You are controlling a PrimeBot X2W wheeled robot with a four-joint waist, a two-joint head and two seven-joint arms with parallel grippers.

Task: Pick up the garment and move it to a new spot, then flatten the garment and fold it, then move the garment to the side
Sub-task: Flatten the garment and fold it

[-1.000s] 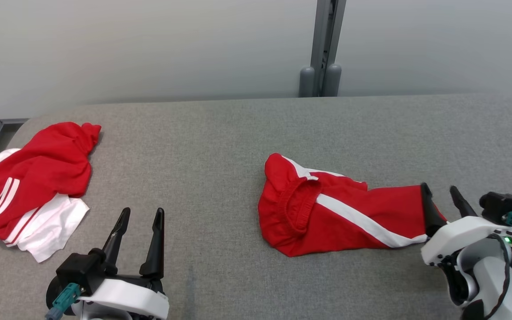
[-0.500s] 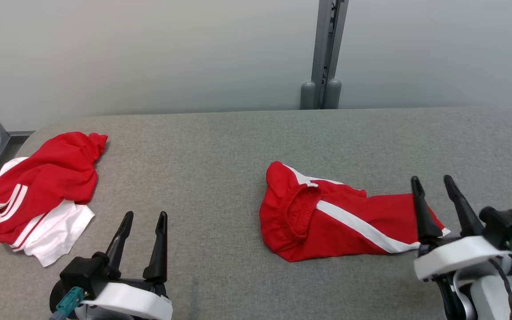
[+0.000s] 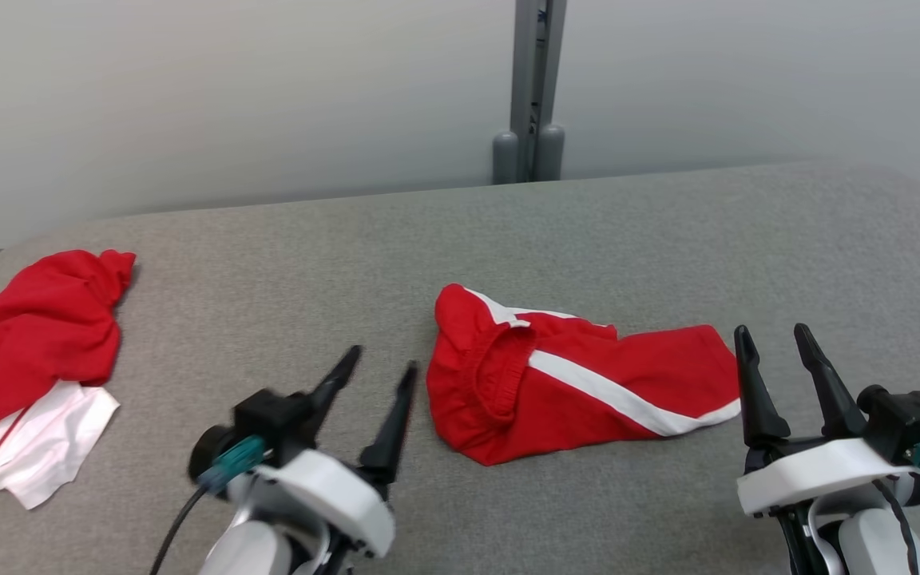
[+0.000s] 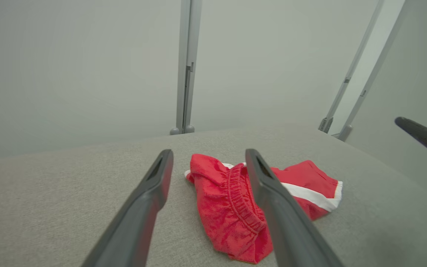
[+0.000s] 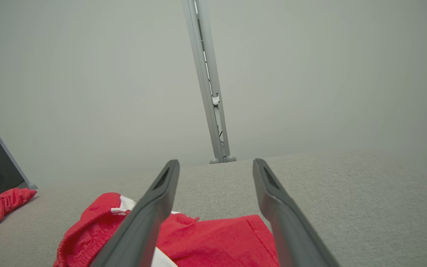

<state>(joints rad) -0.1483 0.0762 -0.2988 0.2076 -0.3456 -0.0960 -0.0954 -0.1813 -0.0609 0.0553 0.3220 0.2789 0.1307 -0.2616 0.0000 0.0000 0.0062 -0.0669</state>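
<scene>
The garment (image 3: 572, 375) is a pair of red shorts with a white side stripe and an elastic waistband, lying crumpled on the grey table (image 3: 460, 231) right of centre. It also shows in the left wrist view as the garment (image 4: 232, 207) and in the right wrist view as the garment (image 5: 213, 237). My left gripper (image 3: 384, 359) hovers open just left of its waistband end, fingers angled toward it. My right gripper (image 3: 771, 331) stands open at the leg hem on the right, holding nothing. Open fingers frame the cloth in both wrist views, left gripper (image 4: 208, 154) and right gripper (image 5: 215, 163).
A heap of red and white clothes (image 3: 21, 367) lies at the table's left edge. A grey post (image 3: 532, 88) rises behind the far edge against a pale wall. The table's right end curves off at the far right.
The head camera has shifted, moving the whole scene. My left gripper has swung right and forward to beside the shorts' waistband. My right gripper has pulled back off the leg hem, still open.
</scene>
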